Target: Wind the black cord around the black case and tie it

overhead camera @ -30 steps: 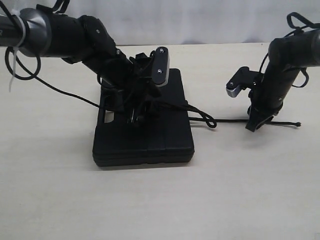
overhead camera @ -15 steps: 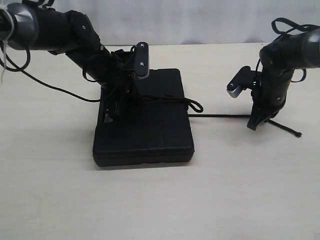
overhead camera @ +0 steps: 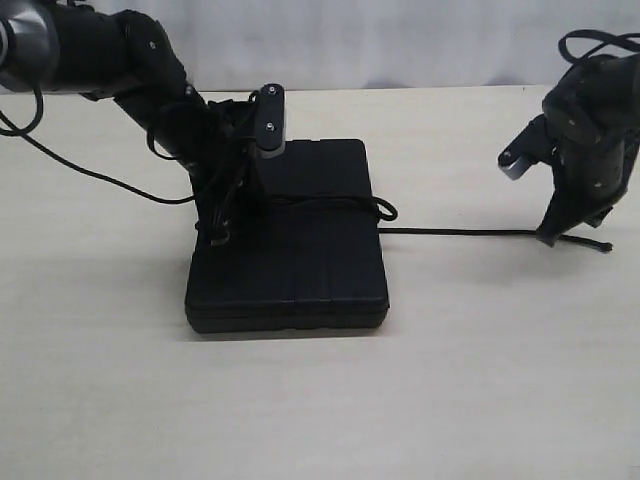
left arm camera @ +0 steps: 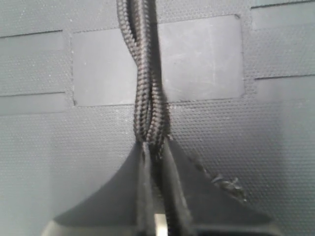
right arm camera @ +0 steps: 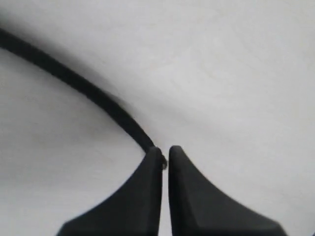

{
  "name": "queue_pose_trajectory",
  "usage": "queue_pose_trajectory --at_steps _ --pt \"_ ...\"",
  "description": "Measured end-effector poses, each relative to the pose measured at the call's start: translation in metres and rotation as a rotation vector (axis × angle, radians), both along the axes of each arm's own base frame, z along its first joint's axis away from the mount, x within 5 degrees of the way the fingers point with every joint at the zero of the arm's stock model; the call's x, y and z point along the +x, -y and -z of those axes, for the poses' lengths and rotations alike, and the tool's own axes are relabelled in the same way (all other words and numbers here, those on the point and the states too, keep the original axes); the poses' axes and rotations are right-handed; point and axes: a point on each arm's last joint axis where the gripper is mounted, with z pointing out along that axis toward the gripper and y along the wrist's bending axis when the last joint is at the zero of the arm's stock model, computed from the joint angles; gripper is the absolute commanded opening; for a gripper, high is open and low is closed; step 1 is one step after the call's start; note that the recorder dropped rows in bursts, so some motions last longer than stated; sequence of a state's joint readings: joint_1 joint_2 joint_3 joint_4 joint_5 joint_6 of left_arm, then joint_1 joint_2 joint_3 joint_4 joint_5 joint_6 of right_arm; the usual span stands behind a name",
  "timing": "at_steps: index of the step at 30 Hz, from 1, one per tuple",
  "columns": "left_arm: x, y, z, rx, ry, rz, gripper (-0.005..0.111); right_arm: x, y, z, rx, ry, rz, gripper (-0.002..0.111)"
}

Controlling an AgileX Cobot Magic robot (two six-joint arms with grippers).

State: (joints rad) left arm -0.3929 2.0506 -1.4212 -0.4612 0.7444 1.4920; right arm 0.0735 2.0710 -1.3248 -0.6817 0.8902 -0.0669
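The black case lies flat mid-table. The black cord crosses its lid, forms a small loop at the case's right edge, then runs taut along the table to the right. My left gripper is at the case's left edge; in the left wrist view it is shut on two twisted strands of cord over the ribbed lid. My right gripper is down at the table, shut on the cord at its fingertips. The cord's tip pokes out beyond it.
The pale wooden table ends at a white wall behind. A thin black cable from the left arm trails over the table left of the case. The left arm leans over the case's far left corner.
Both grippers have shut on the cord. The right one moved right and the left one left, drawing the cord straight and shrinking the loop at the case's right edge.
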Motion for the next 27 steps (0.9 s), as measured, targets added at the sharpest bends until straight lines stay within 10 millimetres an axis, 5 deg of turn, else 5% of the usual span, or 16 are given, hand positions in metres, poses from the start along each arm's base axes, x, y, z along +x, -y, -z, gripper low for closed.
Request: queue_pose_trajectory --at_steps 4,7,9,13,17,21,27 --pt "-0.005 0.000 -0.002 -0.050 -0.065 -0.027 0.010 -0.002 -0.006 -0.021 0.096 0.103 0.080 0.004" --pt "-0.007 0.001 -0.013 -0.087 -0.066 -0.038 0.043 -0.005 -0.013 -0.032 0.201 0.133 0.136 0.013" --pt "-0.009 0.002 -0.028 -0.122 -0.043 -0.049 0.049 -0.009 -0.018 -0.040 0.257 0.125 0.139 0.020" --pt "-0.012 -0.001 -0.040 -0.120 -0.043 -0.096 0.048 -0.018 -0.025 -0.042 0.351 0.063 0.204 0.029" --pt "-0.012 -0.004 -0.038 -0.085 -0.050 -0.128 0.048 -0.024 -0.009 -0.015 0.513 -0.005 0.500 0.043" --pt "-0.012 -0.004 -0.038 -0.086 -0.056 -0.138 0.048 -0.025 0.026 0.005 0.857 0.197 0.897 0.045" --pt "-0.011 -0.004 -0.038 -0.088 -0.045 -0.143 0.048 -0.030 0.029 0.023 1.029 0.408 1.145 0.045"
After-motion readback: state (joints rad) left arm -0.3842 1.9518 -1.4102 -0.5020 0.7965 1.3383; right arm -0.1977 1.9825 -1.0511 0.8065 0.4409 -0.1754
